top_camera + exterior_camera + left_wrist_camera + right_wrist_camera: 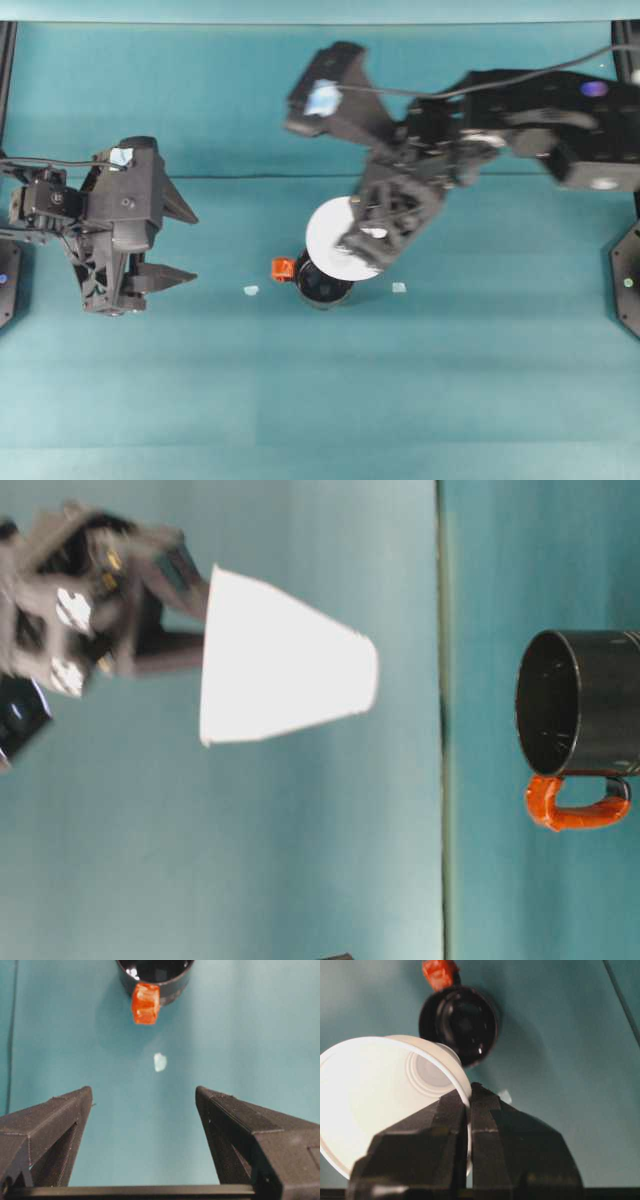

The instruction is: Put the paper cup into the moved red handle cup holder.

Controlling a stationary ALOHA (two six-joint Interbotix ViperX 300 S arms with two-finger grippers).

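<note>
My right claw (469,1102) pinches the paper cup (340,240) by its rim, holding it in the air above the red handle cup holder (322,283), not yet inside. The holder stands mid-worktop (450,380). My left claw (185,245) hovers spread, well left of it.

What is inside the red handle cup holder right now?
Nothing: the red handle cup holder shows a bare glossy black interior. The paper cup hangs above it, pinched at the rim by the right gripper, and overhead hides part of the opening.
</note>
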